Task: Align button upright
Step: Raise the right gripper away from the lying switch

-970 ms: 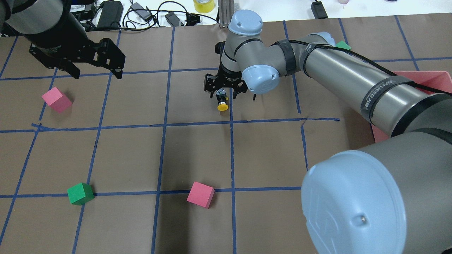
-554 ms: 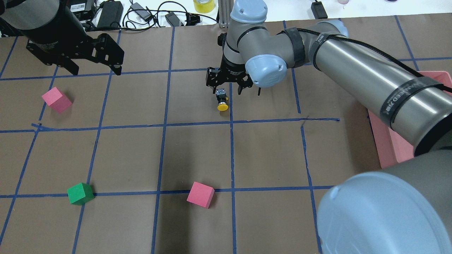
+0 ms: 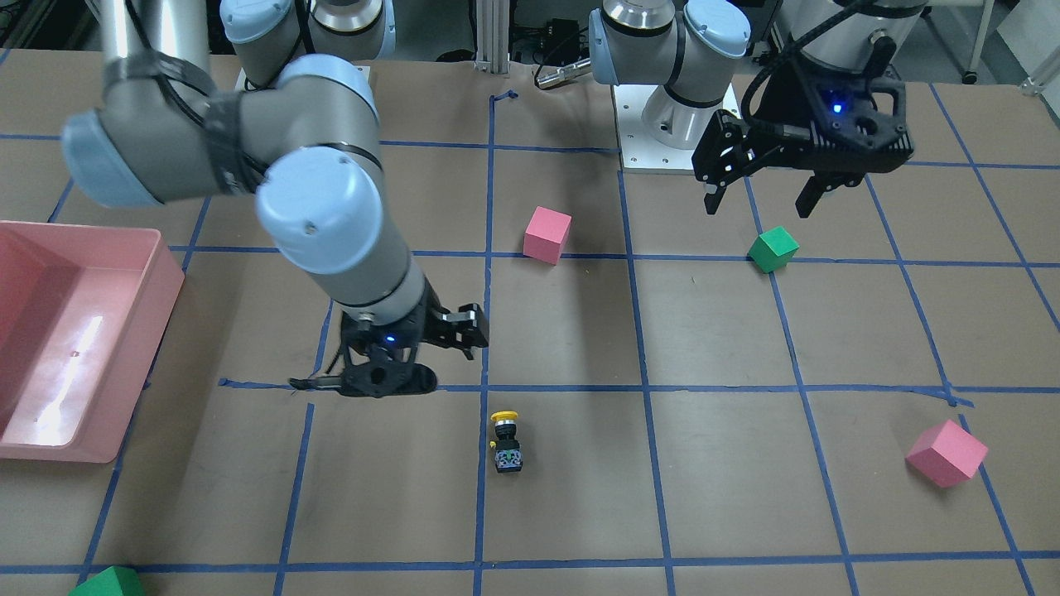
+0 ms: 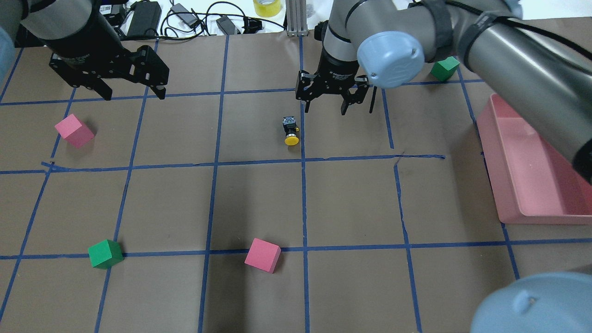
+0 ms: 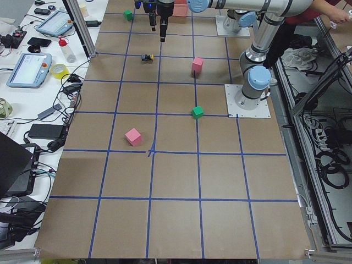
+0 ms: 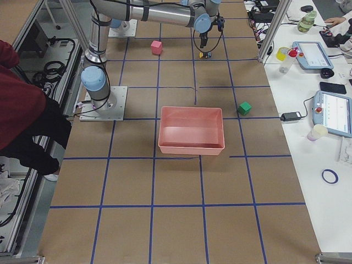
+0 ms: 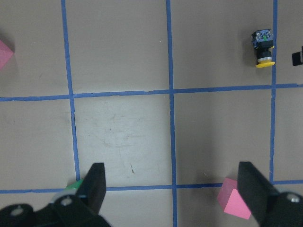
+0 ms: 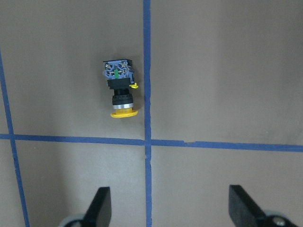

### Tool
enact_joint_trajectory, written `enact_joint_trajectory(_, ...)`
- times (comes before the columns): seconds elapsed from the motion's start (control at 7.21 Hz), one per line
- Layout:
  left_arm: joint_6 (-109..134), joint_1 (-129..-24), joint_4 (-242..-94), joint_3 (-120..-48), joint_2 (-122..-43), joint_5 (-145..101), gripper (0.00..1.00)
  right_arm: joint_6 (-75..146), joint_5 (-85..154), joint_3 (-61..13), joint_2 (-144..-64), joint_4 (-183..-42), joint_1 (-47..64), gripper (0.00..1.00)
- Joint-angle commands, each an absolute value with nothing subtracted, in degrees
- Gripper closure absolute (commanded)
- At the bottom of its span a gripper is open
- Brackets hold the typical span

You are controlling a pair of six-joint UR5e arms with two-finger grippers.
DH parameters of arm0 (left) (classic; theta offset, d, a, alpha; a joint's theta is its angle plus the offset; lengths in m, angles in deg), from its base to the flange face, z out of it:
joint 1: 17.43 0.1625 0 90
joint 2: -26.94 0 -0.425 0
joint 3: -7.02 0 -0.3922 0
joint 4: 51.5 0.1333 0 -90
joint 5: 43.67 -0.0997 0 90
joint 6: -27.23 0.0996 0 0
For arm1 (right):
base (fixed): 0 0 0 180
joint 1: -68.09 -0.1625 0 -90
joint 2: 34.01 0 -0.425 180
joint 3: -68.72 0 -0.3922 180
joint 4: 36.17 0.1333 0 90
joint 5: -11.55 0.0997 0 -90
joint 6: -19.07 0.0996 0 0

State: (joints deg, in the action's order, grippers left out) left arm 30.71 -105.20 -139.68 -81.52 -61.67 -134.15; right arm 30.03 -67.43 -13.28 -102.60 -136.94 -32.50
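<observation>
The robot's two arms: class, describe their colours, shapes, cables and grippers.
Both the left arm and right arm are silver-grey tubes with pale-blue joint caps. A black cable, held by black straps, runs along the right arm. The left gripper and right gripper are black, two-fingered, each showing a blue light.

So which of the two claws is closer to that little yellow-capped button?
Right. The right gripper hangs open just beyond the button; the left gripper is far off to its left.
</observation>
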Motion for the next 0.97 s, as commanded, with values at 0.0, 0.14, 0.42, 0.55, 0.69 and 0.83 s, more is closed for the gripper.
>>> enact_joint_trajectory(0.0,26.9,-106.0,-133.4,-86.8,-62.4,-134.0,0.0,24.8,-68.9,-13.5,-108.7,-128.9,-28.4,0.11)
enact_joint_trajectory(0.14,22.9,-107.9,-127.9,-90.7,-62.4,-133.9,0.0,20.8,-74.1,-13.6,-111.1,-126.7,-27.5,0.08)
enact_joint_trajectory(0.42,17.7,-114.3,-113.6,-97.1,-63.6,-134.7,0.0,16.2,-75.6,-13.6,-114.9,-124.0,-25.6,0.0)
enact_joint_trajectory(0.55,14.9,-116.4,-107.9,-99.4,-64.7,-134.7,0.0,15.0,-75.5,-13.6,-116.3,-123.4,-25.1,0.0)
enact_joint_trajectory(0.69,14.6,-118.7,-104.2,-101.4,-65.9,-134.8,0.0,15.1,-76.0,-13.6,-116.0,-123.4,-24.5,0.0)
enact_joint_trajectory(0.83,14.7,-120.0,-97.1,-103.6,-68.0,-135.6,0.0,15.0,-75.2,-13.6,-116.6,-123.2,-24.4,0.0)
